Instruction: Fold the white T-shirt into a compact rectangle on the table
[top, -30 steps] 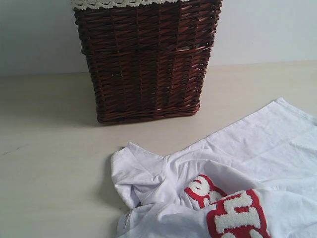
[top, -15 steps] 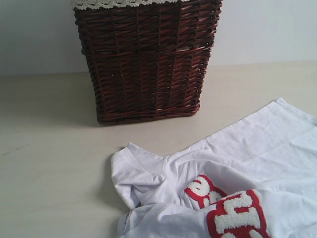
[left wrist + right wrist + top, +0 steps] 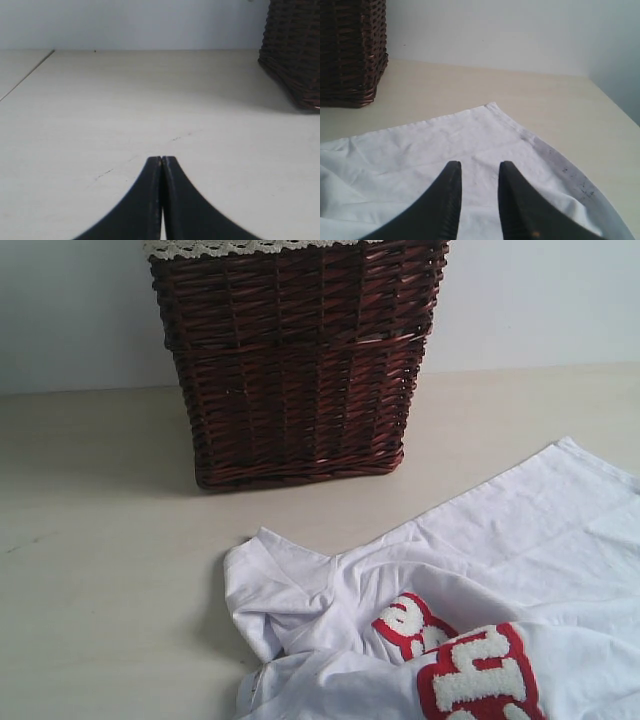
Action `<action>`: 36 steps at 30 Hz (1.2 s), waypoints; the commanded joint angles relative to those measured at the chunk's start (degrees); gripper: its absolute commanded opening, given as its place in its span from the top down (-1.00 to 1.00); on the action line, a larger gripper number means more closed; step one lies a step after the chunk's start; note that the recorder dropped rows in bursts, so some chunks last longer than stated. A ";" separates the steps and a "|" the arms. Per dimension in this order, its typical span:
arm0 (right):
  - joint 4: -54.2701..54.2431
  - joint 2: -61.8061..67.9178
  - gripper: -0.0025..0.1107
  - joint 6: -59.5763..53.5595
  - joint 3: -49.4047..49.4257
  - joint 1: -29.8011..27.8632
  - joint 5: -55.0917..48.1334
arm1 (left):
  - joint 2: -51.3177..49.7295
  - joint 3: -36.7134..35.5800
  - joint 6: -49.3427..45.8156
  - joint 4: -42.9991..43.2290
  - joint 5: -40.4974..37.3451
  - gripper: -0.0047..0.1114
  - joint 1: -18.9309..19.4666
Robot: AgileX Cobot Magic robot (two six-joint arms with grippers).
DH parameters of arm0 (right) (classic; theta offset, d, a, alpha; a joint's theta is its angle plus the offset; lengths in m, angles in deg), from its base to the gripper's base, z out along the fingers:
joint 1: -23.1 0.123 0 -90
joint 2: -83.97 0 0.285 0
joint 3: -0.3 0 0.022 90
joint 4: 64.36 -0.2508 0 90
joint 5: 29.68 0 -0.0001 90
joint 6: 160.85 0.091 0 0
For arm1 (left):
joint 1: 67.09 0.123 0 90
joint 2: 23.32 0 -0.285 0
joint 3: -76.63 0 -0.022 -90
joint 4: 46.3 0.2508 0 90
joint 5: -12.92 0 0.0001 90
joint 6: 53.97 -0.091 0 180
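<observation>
The white T-shirt [image 3: 500, 570] lies crumpled on the table [image 3: 100, 540] at the lower right of the exterior view, with fuzzy white letters on a red patch [image 3: 475, 680] facing up. No gripper shows in the exterior view. In the right wrist view my right gripper [image 3: 480, 166] hovers over the white T-shirt [image 3: 445, 140], its jaws apart with nothing between them. One corner of the shirt [image 3: 492, 105] lies flat on the table ahead of it. In the left wrist view my left gripper [image 3: 161, 159] is shut and empty over the bare table [image 3: 125, 100].
A dark wicker basket [image 3: 295, 360] with cream lace trim stands at the back of the table against the pale wall. Its corner also shows as the basket [image 3: 295, 50] in the left wrist view and the basket [image 3: 350, 50] in the right wrist view. A table edge [image 3: 25, 75] runs at the upper left of the left wrist view.
</observation>
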 commanded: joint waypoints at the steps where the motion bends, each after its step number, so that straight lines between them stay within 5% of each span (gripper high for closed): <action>1: 0.48 -0.39 0.47 0.02 0.26 -0.19 0.25 | -9.21 5.48 -0.19 5.97 -3.39 0.92 -1.22; 6: 0.48 -0.39 0.47 0.02 0.26 -0.19 0.25 | -40.42 28.42 -2.92 7.08 -17.06 0.92 -8.18; 12: 0.48 -0.39 0.47 0.02 0.26 -0.19 0.25 | -61.78 49.08 -24.11 -9.92 -35.41 0.92 -11.42; 21: 0.48 -0.39 0.47 0.02 0.26 -0.19 0.25 | -73.68 48.67 -59.09 -42.56 -34.88 0.92 -11.42; 26: 0.48 -0.39 0.47 0.02 0.26 -0.19 0.25 | -81.38 48.67 -61.66 -47.66 -35.66 0.92 -11.42; 30: 0.48 -0.39 0.47 0.02 0.26 -0.19 0.25 | -86.85 49.03 -68.17 -61.33 -26.81 0.92 -11.42; 33: 0.48 -0.39 0.47 0.02 0.26 -0.19 0.25 | -91.93 50.94 -80.28 -75.57 -27.93 0.79 -13.06; 36: 0.48 -0.39 0.47 0.02 0.26 -0.19 0.25 | -97.03 52.52 -94.26 -79.01 -31.80 0.52 -16.35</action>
